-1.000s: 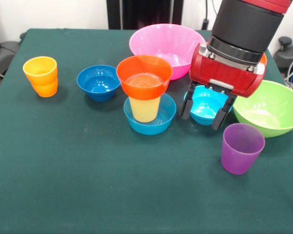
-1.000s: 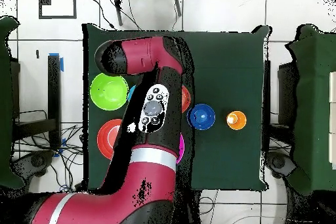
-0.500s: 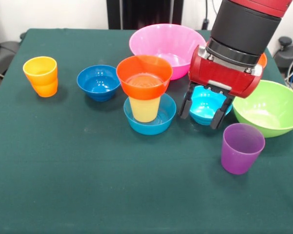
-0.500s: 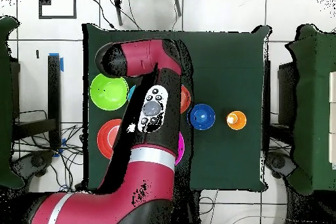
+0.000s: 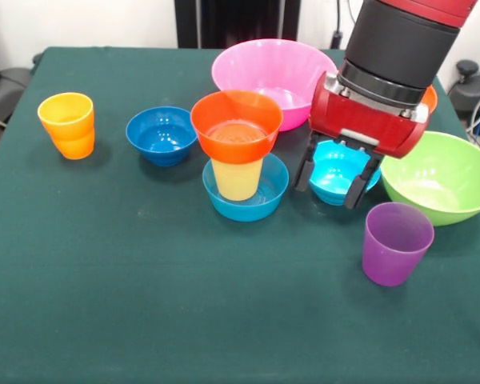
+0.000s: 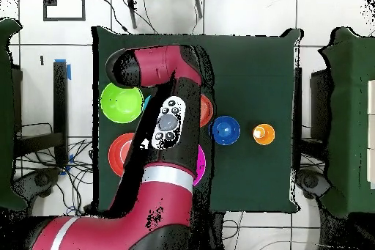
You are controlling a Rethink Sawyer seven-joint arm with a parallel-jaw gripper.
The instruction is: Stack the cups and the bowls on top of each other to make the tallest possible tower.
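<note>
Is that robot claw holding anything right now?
Nothing is held. The gripper hangs with jaws open high above the table.

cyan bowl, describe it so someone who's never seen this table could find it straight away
Find the big lime green bowl at the table's right side in the front view. Just left of it, seen behind the red gripper's open fingers, sits the cyan bowl. It is lighter than both other blue bowls and empty.

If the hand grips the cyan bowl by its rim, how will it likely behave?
The cyan bowl looks like thin glossy plastic, so probably light and somewhat slippery. Its rounded sides may let it tilt in a one-sided rim grip. The open hand is well above it and nearer the front camera, not around it.
</note>
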